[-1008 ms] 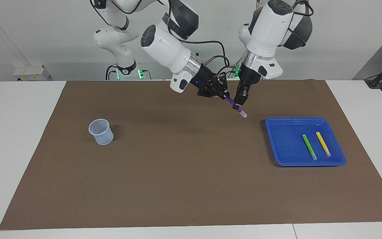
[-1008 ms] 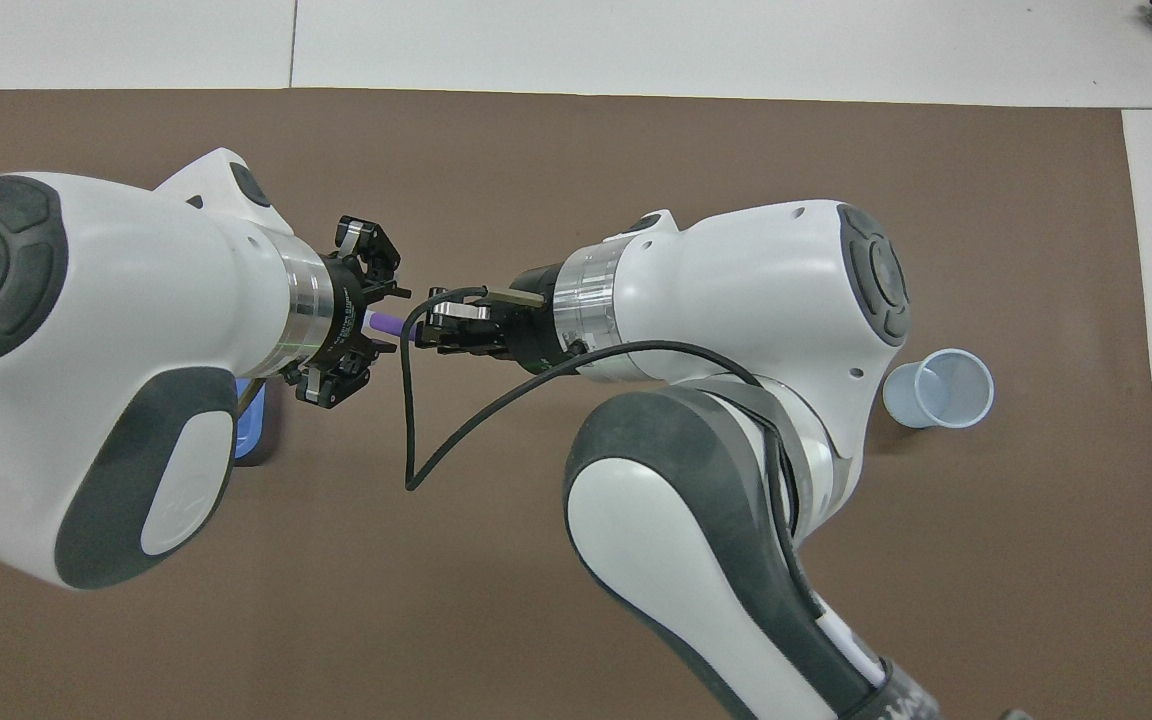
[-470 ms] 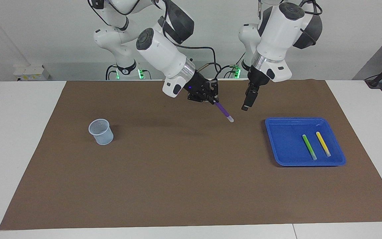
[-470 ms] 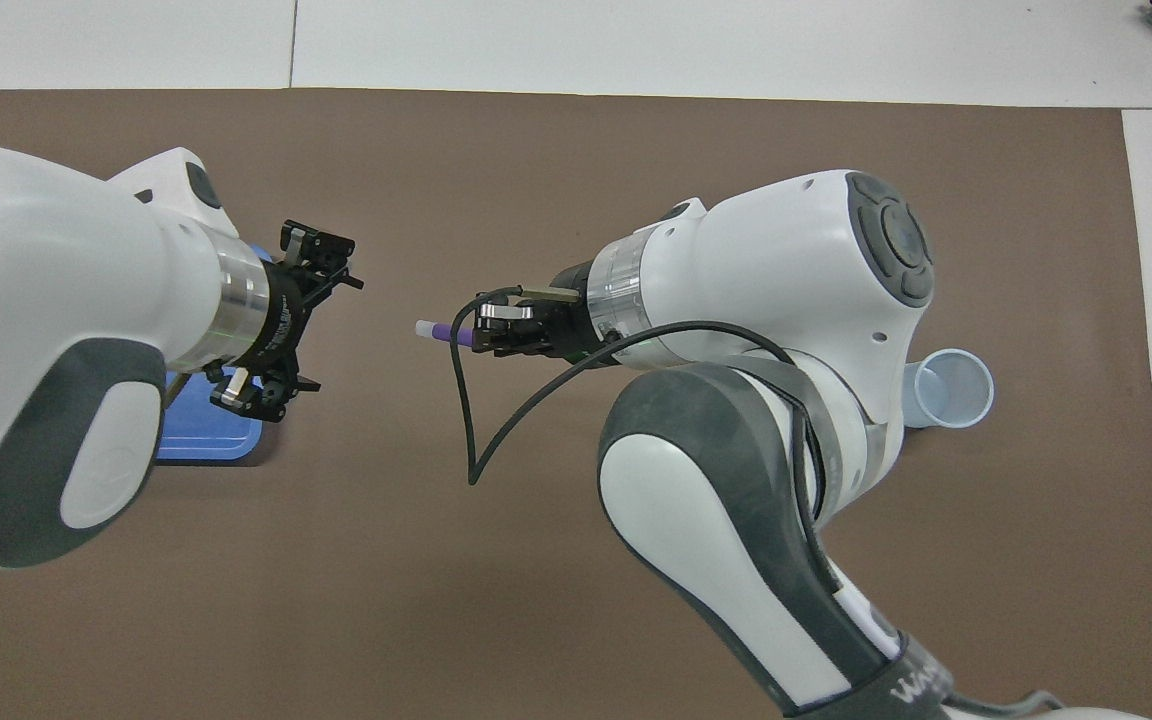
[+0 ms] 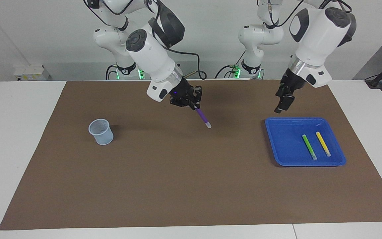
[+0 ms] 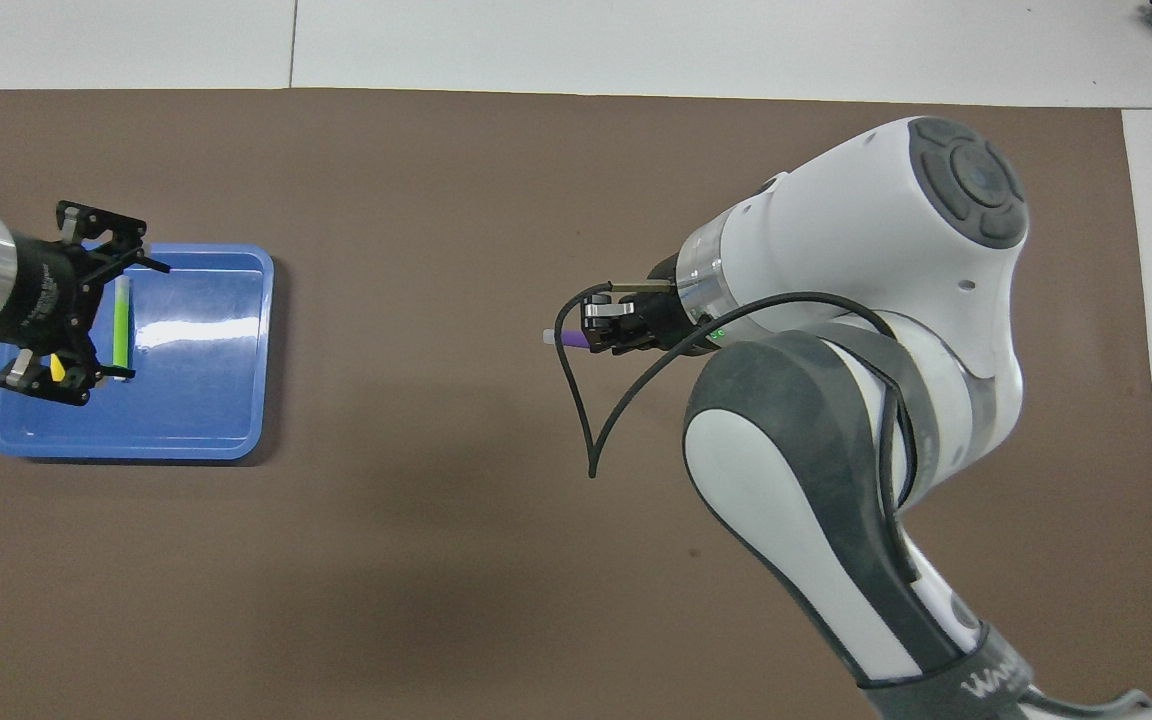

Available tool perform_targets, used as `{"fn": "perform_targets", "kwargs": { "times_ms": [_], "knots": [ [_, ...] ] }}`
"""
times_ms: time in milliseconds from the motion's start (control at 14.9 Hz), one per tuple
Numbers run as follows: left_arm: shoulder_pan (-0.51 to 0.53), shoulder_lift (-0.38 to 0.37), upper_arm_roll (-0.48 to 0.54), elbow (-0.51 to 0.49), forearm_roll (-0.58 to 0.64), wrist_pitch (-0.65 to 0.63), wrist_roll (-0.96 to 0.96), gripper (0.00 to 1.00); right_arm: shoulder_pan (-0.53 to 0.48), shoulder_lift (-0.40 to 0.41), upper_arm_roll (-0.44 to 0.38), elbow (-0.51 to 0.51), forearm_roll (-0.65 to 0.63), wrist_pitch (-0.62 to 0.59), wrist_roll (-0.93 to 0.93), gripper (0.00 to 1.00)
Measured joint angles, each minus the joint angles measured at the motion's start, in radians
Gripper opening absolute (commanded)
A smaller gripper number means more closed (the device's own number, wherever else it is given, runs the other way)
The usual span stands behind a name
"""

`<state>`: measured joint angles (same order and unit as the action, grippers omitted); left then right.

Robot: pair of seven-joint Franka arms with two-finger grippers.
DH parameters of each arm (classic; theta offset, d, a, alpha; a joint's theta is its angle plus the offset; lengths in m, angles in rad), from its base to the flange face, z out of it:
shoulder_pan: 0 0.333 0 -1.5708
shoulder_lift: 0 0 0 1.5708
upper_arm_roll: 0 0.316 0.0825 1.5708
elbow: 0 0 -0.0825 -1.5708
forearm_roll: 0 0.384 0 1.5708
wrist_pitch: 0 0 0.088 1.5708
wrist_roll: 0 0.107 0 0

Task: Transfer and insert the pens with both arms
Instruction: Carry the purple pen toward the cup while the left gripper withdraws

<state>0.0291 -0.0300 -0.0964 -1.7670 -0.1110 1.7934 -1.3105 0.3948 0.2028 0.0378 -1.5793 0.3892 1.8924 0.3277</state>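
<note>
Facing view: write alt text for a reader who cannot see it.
The right gripper holds a purple pen in the air over the middle of a brown mat, cap end down. The left gripper, jaws open, hangs by the robot-side edge of a blue tray holding a green pen and a yellow pen. A pale cup stands toward the right arm's end.

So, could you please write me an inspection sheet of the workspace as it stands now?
Surface: brown paper mat over a white table.
Job's things: purple marker pen held in the air, pale cap end down; bright green pen and yellow pen side by side in the blue plastic tray; pale mesh cup upright toward the right arm's end.
Clutter: nothing seen.
Grippers: right gripper shut on the purple pen over the mat; left gripper open over the tray.
Cables: black cable looping from the right wrist.
Surroundings: white wall, green lights at the arm bases.
</note>
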Motion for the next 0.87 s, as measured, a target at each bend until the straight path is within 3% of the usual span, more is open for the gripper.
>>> {"fn": "perform_targets", "kwargs": {
  "times_ms": [403, 874],
  "knots": [
    [0.160, -0.018, 0.005, 0.000, 0.003, 0.006, 0.068, 1.00, -0.051, -0.076, -0.002, -0.010, -0.218, -0.156, -0.011, 0.00],
    [0.254, 0.000, 0.006, -0.041, 0.010, 0.093, 0.646, 1.00, -0.120, -0.113, -0.004, -0.088, -0.393, -0.175, -0.167, 0.00]
  ]
}}
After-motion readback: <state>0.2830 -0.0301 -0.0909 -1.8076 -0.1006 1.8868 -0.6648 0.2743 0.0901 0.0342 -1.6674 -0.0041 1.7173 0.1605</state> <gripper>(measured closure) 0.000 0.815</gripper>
